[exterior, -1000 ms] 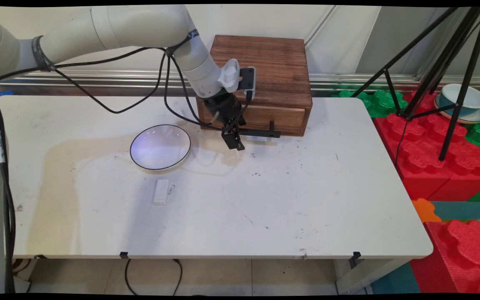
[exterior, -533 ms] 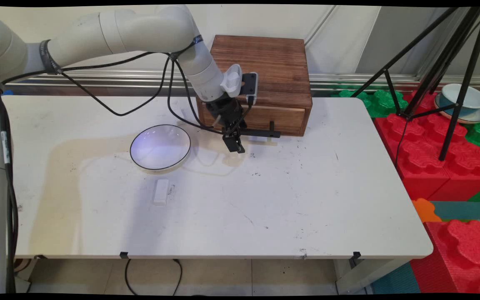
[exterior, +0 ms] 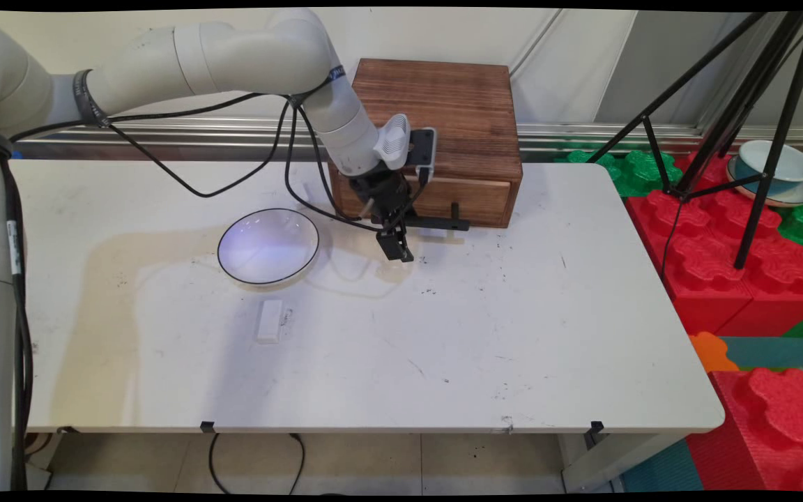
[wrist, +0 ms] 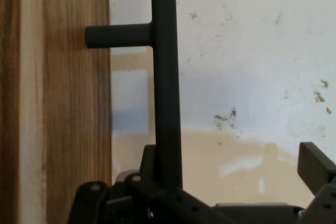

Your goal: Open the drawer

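Just beside plate (exterior: 268, 246), fingers (exterior: 396, 247) spread around drawer handle (wrist: 165, 87), wooden box (exterior: 443, 139) behind.

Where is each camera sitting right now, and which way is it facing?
Main view: fixed above the table's near side, looking down across it toward the wall; shows the white arm, its cables, and the end effector at the wooden drawer box.
Hand view: mounted on the hand, looking along the end effector at the black drawer handle; black linkage shows at the bottom.
Shared: handle, drawer front, white table.
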You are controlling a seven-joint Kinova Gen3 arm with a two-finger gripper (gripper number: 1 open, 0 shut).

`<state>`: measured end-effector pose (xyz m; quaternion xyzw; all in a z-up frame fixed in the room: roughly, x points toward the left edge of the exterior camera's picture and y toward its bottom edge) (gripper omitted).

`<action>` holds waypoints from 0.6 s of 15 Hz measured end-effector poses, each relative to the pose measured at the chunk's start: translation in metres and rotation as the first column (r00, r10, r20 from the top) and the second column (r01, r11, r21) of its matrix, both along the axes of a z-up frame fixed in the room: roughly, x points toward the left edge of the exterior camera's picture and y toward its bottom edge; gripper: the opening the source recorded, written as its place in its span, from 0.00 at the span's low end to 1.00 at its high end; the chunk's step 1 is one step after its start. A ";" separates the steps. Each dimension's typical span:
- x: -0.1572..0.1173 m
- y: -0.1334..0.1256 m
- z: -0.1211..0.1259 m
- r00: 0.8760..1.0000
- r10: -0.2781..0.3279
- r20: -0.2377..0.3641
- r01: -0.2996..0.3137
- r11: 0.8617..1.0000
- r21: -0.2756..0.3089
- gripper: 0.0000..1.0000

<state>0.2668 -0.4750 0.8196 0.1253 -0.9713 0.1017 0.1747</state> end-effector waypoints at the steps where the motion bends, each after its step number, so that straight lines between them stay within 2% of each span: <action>1: -0.001 0.001 0.000 1.000 -0.001 -0.001 0.001 1.000 0.001 1.00; 9: -0.014 0.020 -0.005 1.000 -0.008 -0.015 0.008 1.000 0.027 1.00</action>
